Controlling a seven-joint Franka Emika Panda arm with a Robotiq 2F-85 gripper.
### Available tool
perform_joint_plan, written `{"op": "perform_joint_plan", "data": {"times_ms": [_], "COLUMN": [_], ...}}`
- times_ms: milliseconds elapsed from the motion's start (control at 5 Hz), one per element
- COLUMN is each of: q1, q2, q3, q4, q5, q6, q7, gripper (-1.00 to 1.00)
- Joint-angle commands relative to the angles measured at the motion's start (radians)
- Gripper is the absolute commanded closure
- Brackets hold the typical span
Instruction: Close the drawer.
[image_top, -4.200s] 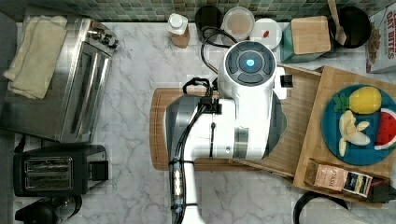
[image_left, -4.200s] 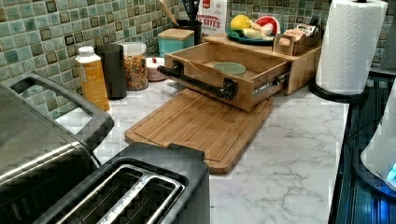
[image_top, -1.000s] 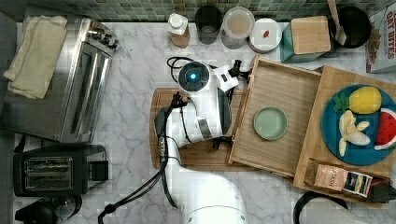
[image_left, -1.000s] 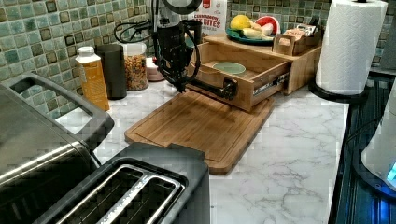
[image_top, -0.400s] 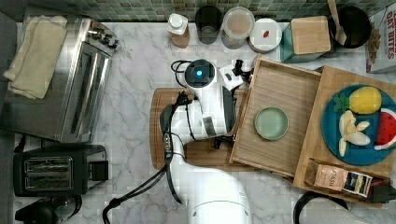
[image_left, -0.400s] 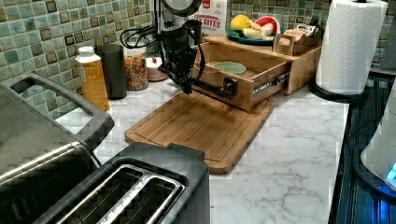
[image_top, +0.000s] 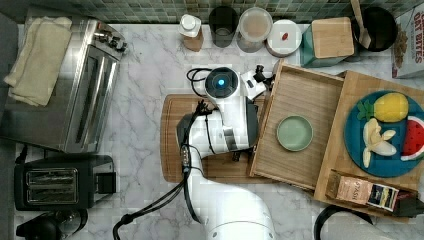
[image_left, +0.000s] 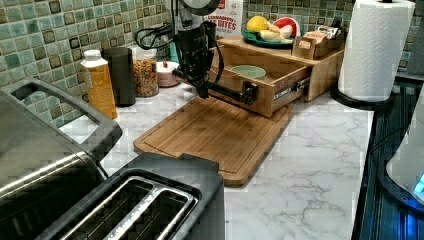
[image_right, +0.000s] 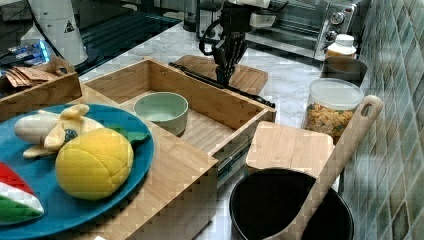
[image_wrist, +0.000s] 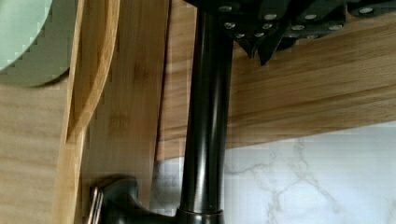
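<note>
The drawer (image_top: 300, 95) is a light-bamboo tray pulled out of the wooden stand (image_top: 350, 90) toward the top view's left. A green bowl (image_top: 294, 133) sits on its slatted floor. A black bar handle (image_left: 231, 93) runs along its front wall (image_right: 200, 97). My gripper (image_left: 202, 90) hangs at that handle near its middle, on the side away from the drawer. In the wrist view its fingertips (image_wrist: 261, 46) look shut, close beside the black bar (image_wrist: 205, 130), with the drawer front (image_wrist: 121, 116) just past it.
A darker cutting board (image_left: 215, 135) lies flat in front of the drawer, under my arm. Jars and a bottle (image_top: 191, 31) line the tiled wall. A blue fruit plate (image_top: 385, 165) tops the stand. A paper towel roll (image_left: 375, 45) and a toaster (image_left: 150, 200) stand nearby.
My arm has come down from over the drawer and shifted slightly toward its front, reaching the handle. The drawer and bowl have moved slightly in toward the stand.
</note>
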Motion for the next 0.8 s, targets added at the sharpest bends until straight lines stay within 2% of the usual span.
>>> {"op": "perform_joint_plan", "data": {"times_ms": [200,400,600,800], "q1": [-0.192,-0.241,-0.273,-0.315], "q2": [-0.067,-0.082,-0.095,-0.100], "q3": [-0.140,-0.163,-0.192,-0.227], "q4": [0.004,-0.017,-0.014,-0.039], "q5": [0.081,0.111,0.040,0.010], "q6": [0.042,0.065,0.044,0.101], "q7": [-0.166,-0.203,-0.231,-0.298], "gripper": [1.00,1.00,1.00,1.00]}}
